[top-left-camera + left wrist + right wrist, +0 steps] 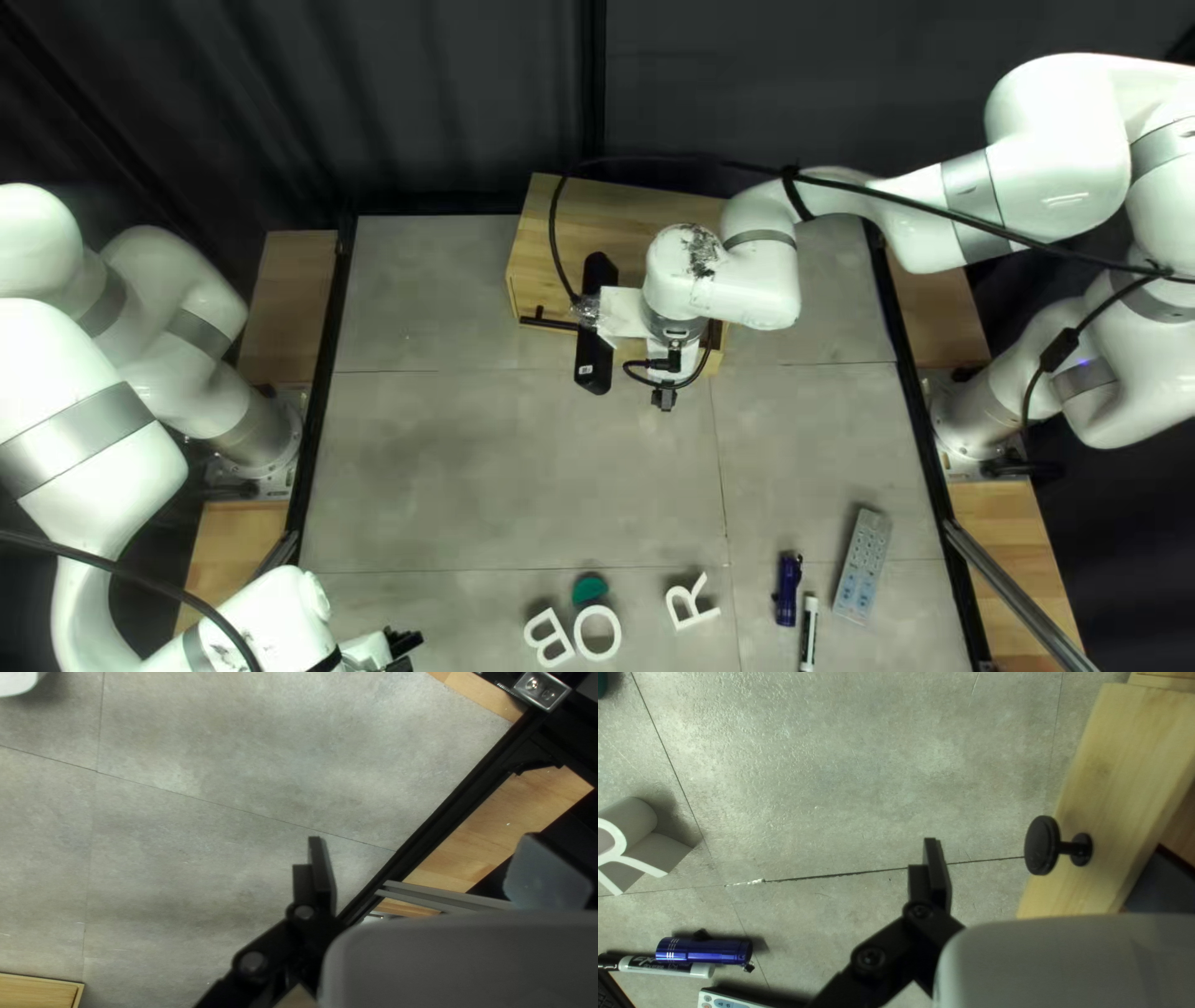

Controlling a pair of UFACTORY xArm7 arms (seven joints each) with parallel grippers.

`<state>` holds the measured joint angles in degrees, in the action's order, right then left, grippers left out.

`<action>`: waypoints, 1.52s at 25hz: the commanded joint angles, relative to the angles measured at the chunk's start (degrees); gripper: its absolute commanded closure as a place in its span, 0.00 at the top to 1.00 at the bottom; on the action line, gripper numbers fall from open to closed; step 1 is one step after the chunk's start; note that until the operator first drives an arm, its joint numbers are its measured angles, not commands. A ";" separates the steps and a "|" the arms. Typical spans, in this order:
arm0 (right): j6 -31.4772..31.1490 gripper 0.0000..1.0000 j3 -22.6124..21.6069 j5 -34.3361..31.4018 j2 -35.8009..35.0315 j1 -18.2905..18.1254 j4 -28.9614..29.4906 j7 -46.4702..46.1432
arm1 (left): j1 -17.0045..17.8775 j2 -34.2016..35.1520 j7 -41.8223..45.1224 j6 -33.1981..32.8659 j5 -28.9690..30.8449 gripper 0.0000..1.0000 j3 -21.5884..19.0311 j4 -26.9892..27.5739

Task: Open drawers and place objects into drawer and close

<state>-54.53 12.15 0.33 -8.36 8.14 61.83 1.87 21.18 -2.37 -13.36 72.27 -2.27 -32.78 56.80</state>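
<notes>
Your right hand hangs released, the drawer knob just beside its finger. Centre the knob, clench, pull straight.

A robotics lab: left arm, right arm, framed table, dark curtain.

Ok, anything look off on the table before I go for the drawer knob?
Nothing spilled or broken. The R lies turned askew, apart from the B and O. The right arm's wrist shell carries dark scuff marks. The knob looks intact.
</notes>
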 commanded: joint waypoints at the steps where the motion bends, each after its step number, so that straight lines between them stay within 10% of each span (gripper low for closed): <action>1: -0.08 1.00 -0.11 -0.06 0.14 0.17 0.00 0.29 | 0.00 0.00 0.00 0.00 0.00 1.00 0.00 0.00; 38: -7.09 1.00 -1.92 -3.72 -1.65 3.41 6.91 4.82 | 0.00 0.00 0.00 0.00 0.00 1.00 0.00 0.00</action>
<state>-60.72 9.88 -2.51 -9.95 11.69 68.53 6.36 21.18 -2.37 -13.36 72.27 -2.27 -32.78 56.80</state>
